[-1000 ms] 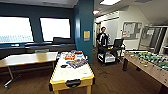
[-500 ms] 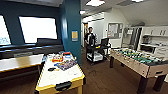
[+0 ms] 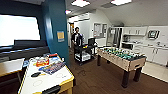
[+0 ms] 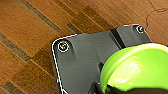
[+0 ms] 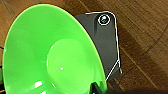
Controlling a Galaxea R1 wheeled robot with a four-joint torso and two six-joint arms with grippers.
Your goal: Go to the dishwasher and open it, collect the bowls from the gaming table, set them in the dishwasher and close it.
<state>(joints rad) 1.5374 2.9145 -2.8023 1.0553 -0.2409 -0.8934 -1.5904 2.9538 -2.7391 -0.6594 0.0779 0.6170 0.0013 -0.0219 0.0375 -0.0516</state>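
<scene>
The gaming table [image 3: 51, 80], with a white top and yellow sides, stands at the lower left of the head view. In the left wrist view, a pale yellow-green bowl [image 4: 136, 67] hangs above the wooden floor, with my left gripper [image 4: 105, 88] shut on its rim. The right wrist view has a bright green bowl [image 5: 50, 57] over the same floor, open side toward the camera, and my right gripper [image 5: 97, 88] shut on its edge. I cannot make out the dishwasher among the far kitchen units.
A foosball table [image 3: 121, 58] stands to the right. A person [image 3: 77, 37] stands behind a black cart [image 3: 85, 52] by the teal pillar [image 3: 56, 32]. White kitchen cabinets [image 3: 152, 51] line the far right. A small black object [image 3: 35, 74] and colourful boxes [image 3: 43, 61] lie on the gaming table.
The camera has swung to the right: the gaming table has slid toward the picture's left edge, and the foosball table and kitchen now show more fully.
</scene>
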